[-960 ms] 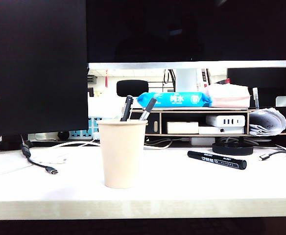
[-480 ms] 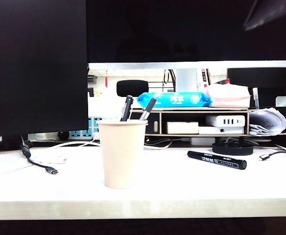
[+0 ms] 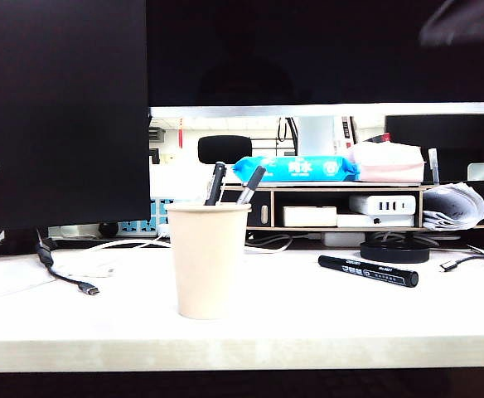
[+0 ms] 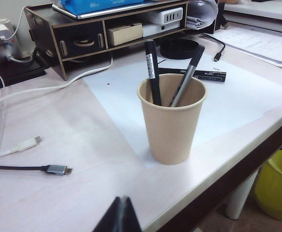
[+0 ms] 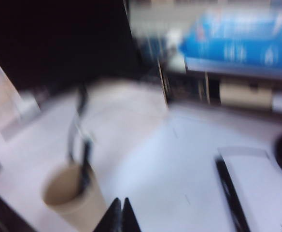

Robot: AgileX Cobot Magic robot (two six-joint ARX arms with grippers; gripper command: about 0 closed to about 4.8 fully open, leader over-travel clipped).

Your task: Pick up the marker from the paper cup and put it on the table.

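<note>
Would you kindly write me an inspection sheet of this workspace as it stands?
Surface: white table, pale wood front edge.
Job's things: marker lying flat on the table, right of the paper cup, apart from it.
Clutter: two pens standing in the cup; wooden shelf behind, with a blue wipes pack.
Grippers: left claw shut, off the table's near edge; right claw shut, above the table, holding nothing.
Cables: USB-C cable left of the cup.
Surroundings: dark monitors.
</note>
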